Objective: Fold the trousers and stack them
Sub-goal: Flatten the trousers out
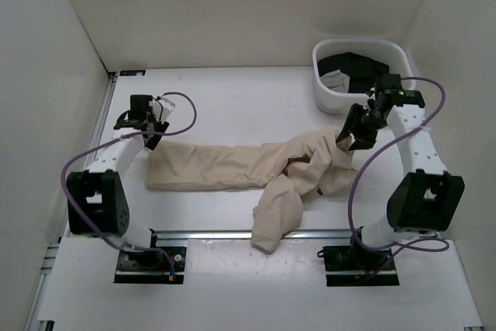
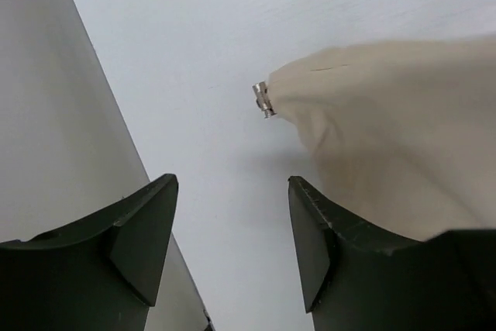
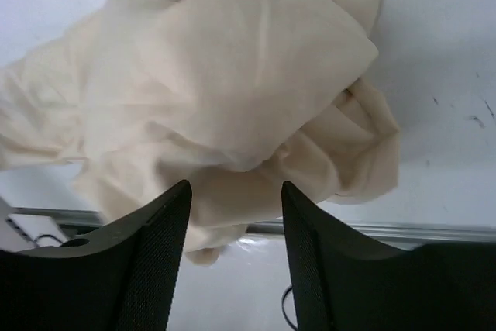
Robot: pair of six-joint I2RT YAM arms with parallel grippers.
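Note:
The beige trousers (image 1: 232, 167) lie stretched across the middle of the table, bunched at the right end, with one leg trailing toward the front rail. My left gripper (image 1: 153, 139) hovers at their left end, open and empty. In the left wrist view its jaws (image 2: 232, 187) frame bare table, and the trousers' corner (image 2: 387, 137) with a small metal fastener (image 2: 264, 100) lies just ahead to the right. My right gripper (image 1: 346, 139) hangs over the bunched right end. In the right wrist view it (image 3: 235, 189) stands open above the crumpled trousers (image 3: 232, 75), gripping nothing.
A white basket (image 1: 324, 92) stands at the back right, holding a black garment and a light grey one. White walls close the table in on the left, the back and the right. A metal rail (image 1: 201, 234) runs along the front edge between the arm bases.

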